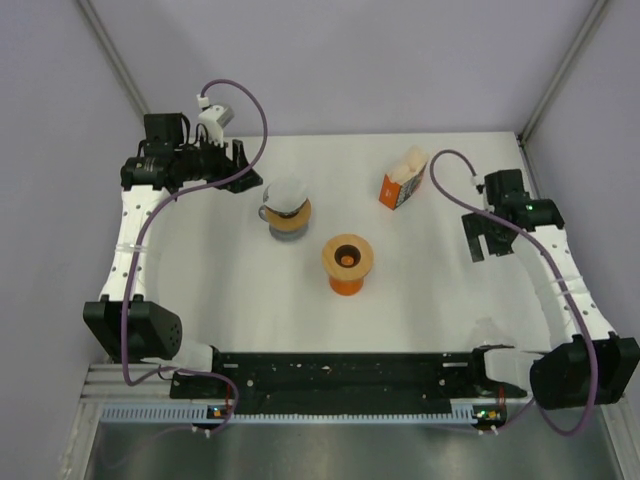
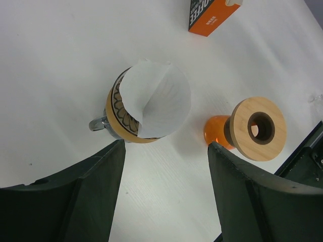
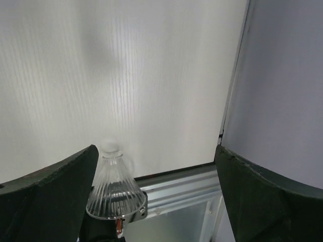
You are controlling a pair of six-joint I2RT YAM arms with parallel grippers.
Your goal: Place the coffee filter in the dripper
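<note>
Left wrist, coffee filter (image 2: 156, 98) seated in dripper (image 2: 114, 120); orange box (image 2: 209, 17) beyond

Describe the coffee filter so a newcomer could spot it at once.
On the white table, look left of centre, where a wood-banded cup stands. The filter sits in its top. It is the only white folded paper; the stand and box nearby are orange.

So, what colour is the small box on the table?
The box is orange with white lettering; the left wrist view shows it best.
</note>
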